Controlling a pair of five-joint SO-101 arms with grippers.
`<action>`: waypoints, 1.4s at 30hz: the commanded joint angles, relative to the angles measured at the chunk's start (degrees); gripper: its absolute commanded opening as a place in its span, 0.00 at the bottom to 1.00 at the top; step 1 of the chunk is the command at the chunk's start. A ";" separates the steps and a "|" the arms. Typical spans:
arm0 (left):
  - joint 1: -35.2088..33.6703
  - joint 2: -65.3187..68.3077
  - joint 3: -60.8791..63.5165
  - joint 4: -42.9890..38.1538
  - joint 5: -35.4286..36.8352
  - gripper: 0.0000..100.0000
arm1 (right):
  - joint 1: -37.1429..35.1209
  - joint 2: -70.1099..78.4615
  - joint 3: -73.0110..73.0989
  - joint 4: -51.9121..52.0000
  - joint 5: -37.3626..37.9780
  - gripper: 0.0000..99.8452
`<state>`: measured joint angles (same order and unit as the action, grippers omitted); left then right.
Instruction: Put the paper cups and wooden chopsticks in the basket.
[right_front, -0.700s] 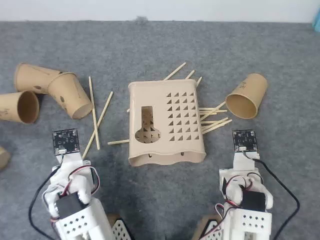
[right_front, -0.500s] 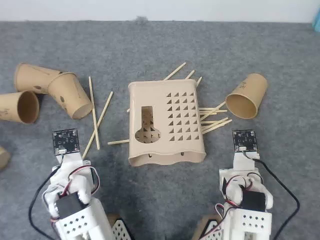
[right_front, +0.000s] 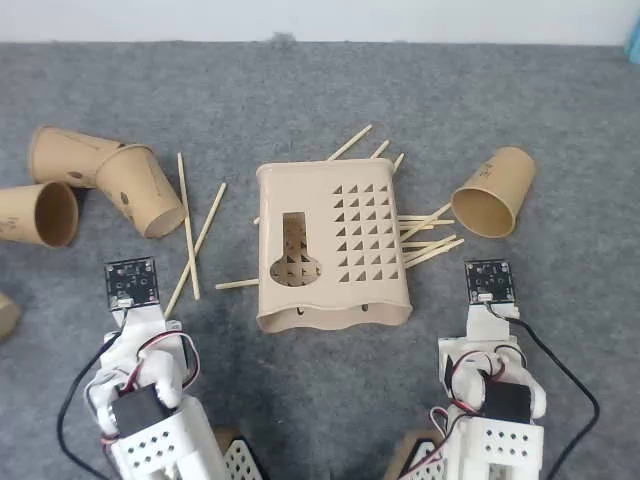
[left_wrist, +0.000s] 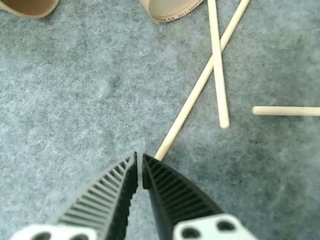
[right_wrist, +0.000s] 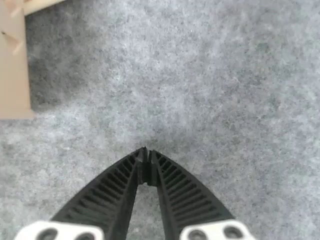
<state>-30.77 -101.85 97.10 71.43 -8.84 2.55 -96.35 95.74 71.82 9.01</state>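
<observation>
Nothing has been moved vs. 0.7 s ago: left tool (left_wrist: 139, 157) & right tool (right_wrist: 146, 151) are kept shut, empty, beside the basket (right_front: 300, 190), so cups (right_front: 135, 190) & chopsticks (right_front: 187, 225) aren't yet loaded.

Several wooden chopsticks (right_front: 428, 240) run under the basket (right_front: 330, 245), so their inner ends are hidden, and a paper cup (right_front: 5, 315) is cut off by the high view's left edge. In the left wrist view a cup rim (left_wrist: 170, 6), another cup rim (left_wrist: 25, 6) and three chopsticks (left_wrist: 287, 110) are cropped by the picture's edges.
</observation>
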 joint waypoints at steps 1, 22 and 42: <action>-0.26 -0.97 -0.48 0.26 0.26 0.01 | -0.31 -0.92 -0.44 0.40 0.70 0.01; 18.90 -1.05 -4.35 0.00 -0.62 0.01 | -0.13 -0.92 -0.44 0.40 0.53 0.01; 23.30 11.69 -30.90 11.43 -2.37 0.01 | -0.31 -0.92 -0.44 0.40 0.70 0.01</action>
<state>-11.08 -97.45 72.84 80.48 -10.33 2.55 -96.35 95.74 71.82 9.01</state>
